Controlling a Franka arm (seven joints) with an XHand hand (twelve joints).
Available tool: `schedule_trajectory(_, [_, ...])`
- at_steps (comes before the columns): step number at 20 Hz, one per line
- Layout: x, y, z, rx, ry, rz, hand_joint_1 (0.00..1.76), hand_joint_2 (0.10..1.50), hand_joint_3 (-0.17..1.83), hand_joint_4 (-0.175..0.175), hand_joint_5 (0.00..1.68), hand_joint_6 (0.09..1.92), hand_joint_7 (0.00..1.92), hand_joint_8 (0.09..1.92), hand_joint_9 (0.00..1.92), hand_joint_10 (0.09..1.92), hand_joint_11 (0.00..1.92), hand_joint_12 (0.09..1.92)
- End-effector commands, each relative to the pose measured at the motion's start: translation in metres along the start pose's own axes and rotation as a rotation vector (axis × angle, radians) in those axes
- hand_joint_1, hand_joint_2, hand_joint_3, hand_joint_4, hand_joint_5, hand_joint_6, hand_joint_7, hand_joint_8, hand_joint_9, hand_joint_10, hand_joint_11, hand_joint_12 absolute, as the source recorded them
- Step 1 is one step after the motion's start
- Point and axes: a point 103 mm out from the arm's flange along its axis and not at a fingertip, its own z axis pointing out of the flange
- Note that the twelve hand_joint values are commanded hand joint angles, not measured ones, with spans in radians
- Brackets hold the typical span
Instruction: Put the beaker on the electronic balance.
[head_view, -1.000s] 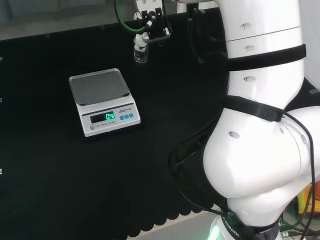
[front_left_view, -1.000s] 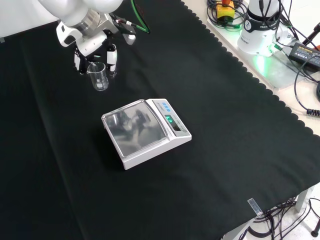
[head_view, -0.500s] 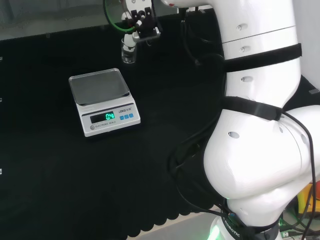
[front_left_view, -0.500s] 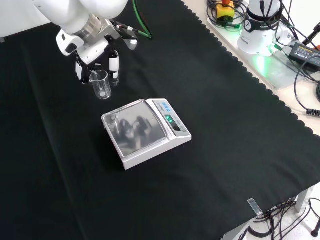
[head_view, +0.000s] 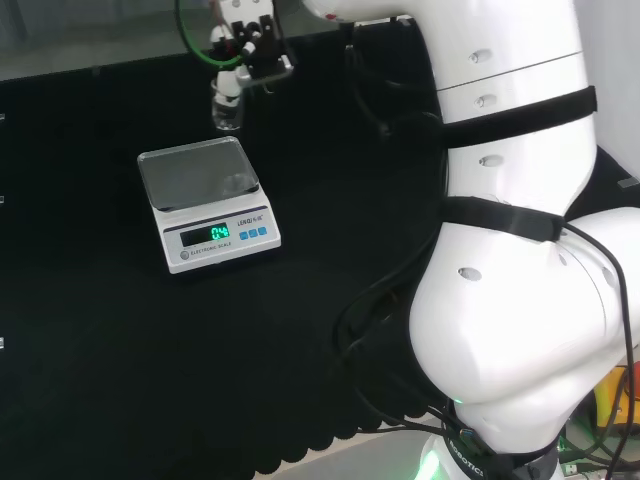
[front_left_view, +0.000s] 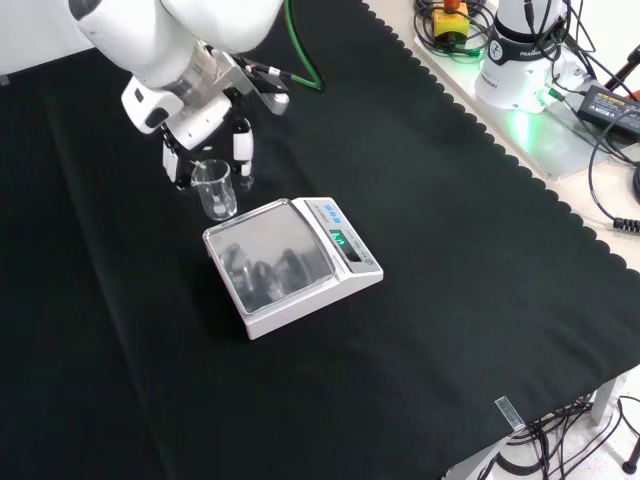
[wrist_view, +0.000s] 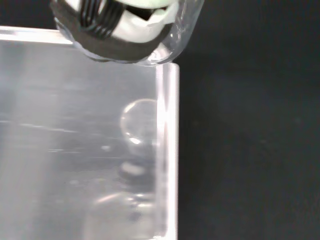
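Observation:
A small clear glass beaker (front_left_view: 215, 189) hangs in the air, with the black and white hand (front_left_view: 205, 150) shut on it from above. In the head view the beaker (head_view: 228, 105) and the hand (head_view: 245, 48) are just beyond the far edge of the electronic balance (head_view: 205, 203). The balance (front_left_view: 291, 262) is white with a shiny metal pan and a lit green display. In the front view the beaker is by the pan's upper left corner. The wrist view looks down on the pan's corner (wrist_view: 167, 75), with the beaker's base (wrist_view: 165, 35) close to it.
Black cloth (front_left_view: 450, 250) covers the bench around the balance. The arm's large white links (head_view: 520, 250) stand at the right of the head view. Cables and the arm's base (front_left_view: 520, 60) lie past the cloth's scalloped edge at the front view's upper right.
The hand has carried the beaker toward the balance: leftward in the head view, down and rightward in the front view. The balance has not moved.

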Motion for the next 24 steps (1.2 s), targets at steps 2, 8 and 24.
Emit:
schedule_trajectory(2, [0.040,-0.002,0.005,0.019,-0.009,-0.056,1.04,0.75,0.56,-0.175,0.83,0.74,0.94,0.72,1.37,0.19,1.42,0.64])
schedule_trajectory(8, [0.052,-0.004,0.018,0.033,-0.019,-0.062,1.03,0.75,0.56,-0.175,0.83,0.74,0.94,0.72,1.37,0.19,1.42,0.64])
schedule_trajectory(24, [0.093,-0.015,0.043,0.085,-0.053,-0.072,1.02,0.75,0.56,-0.175,0.82,0.74,0.93,0.72,1.36,0.18,1.41,0.65])
